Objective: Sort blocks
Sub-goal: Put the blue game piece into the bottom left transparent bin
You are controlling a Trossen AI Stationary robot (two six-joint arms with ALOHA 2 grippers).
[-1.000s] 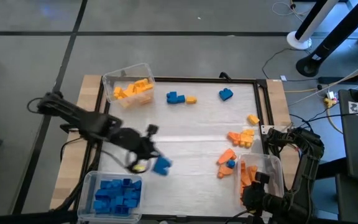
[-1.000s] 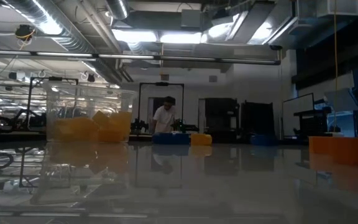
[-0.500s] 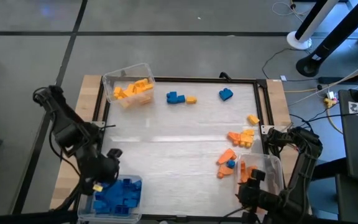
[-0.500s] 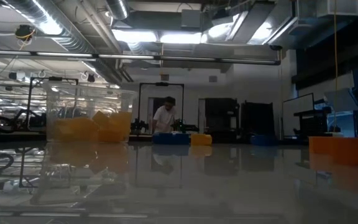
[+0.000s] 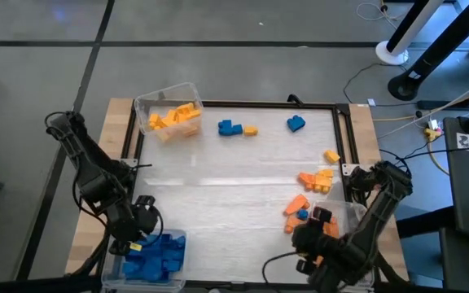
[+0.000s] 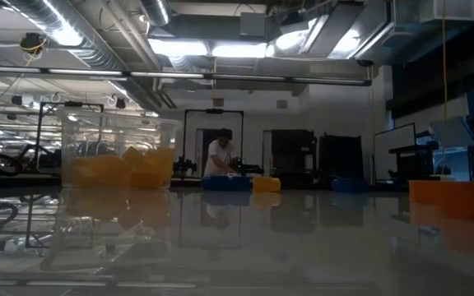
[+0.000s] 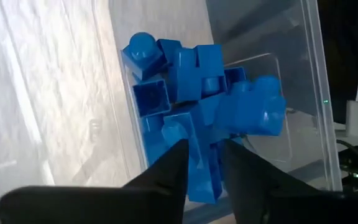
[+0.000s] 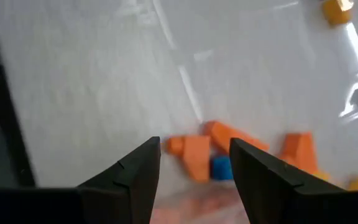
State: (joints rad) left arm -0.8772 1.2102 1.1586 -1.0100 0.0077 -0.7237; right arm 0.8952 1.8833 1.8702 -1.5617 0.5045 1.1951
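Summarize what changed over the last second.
Left gripper carried a blue block from mid-table to the blue bin and is opening over it. Right gripper swung out from the orange bin toward the orange blocks, open. Loose blocks unmoved.

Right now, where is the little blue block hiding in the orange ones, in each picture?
High view: little blue block at lower right, among the orange blocks.
Right wrist view: it sits against those orange blocks.
Left wrist view: not in it.
Low view: cannot pick it out.
Shared landmark: the orange blocks.
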